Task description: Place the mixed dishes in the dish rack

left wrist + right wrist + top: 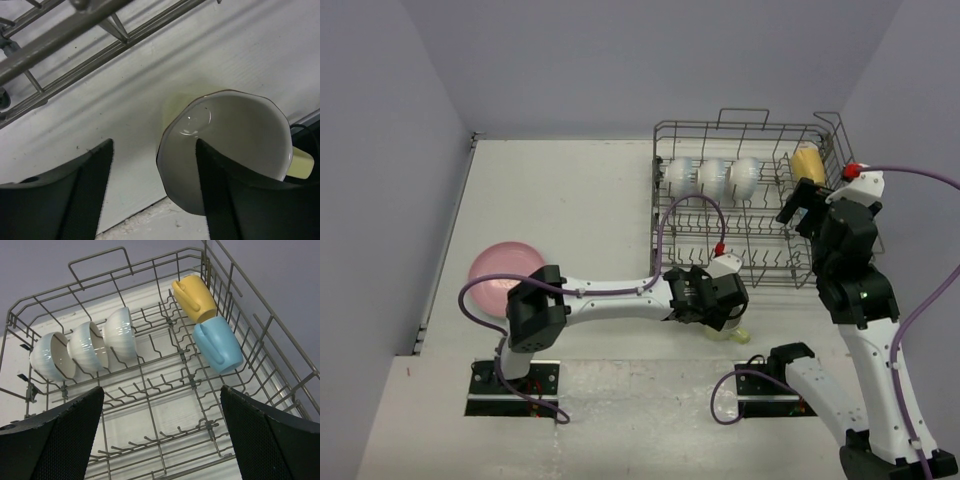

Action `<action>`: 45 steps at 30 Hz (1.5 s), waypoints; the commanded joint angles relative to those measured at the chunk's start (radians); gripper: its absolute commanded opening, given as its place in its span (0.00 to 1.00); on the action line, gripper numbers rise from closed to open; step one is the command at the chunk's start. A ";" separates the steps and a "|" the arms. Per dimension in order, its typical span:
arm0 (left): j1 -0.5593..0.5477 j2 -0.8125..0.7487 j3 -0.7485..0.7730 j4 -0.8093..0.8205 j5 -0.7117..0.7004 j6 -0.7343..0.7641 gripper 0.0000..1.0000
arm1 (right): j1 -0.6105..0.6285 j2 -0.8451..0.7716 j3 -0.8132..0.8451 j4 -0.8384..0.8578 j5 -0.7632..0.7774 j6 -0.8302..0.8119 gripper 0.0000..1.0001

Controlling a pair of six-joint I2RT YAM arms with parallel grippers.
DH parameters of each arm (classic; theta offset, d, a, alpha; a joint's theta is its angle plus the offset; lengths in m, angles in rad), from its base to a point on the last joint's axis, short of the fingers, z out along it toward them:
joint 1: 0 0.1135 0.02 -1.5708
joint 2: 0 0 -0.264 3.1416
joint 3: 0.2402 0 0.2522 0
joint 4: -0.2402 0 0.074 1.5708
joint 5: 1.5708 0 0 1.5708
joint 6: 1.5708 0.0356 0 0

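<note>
Pale yellow-green mug point(240, 140) sits beside the dish rack point(65, 34), left tool point(152, 147) parted astride its rim, right tool point(161, 390) wide.

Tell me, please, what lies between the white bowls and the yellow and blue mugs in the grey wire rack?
Only bare upright tines of the grey wire dish rack, shown in the right wrist view.

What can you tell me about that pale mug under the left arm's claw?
The pale yellow-green mug stands upright and empty on the table, just outside the dish rack. It looks like glossy ceramic, creamy white inside, with a faceted rim and a handle on one side. The left gripper straddles its wall, jaws open: one finger inside, the other outside and clear of it. Whether the inner finger touches is unclear.
</note>
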 commanded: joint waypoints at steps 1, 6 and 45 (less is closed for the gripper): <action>0.002 0.001 0.048 -0.003 -0.085 -0.056 0.68 | 0.000 -0.012 -0.006 0.043 0.026 0.011 0.99; 0.000 0.006 0.023 0.027 -0.088 -0.056 0.43 | 0.000 -0.023 -0.009 0.047 0.045 0.005 0.99; 0.351 -0.588 -0.055 0.247 0.068 0.272 0.00 | 0.017 -0.069 -0.046 0.155 -1.100 -0.458 0.99</action>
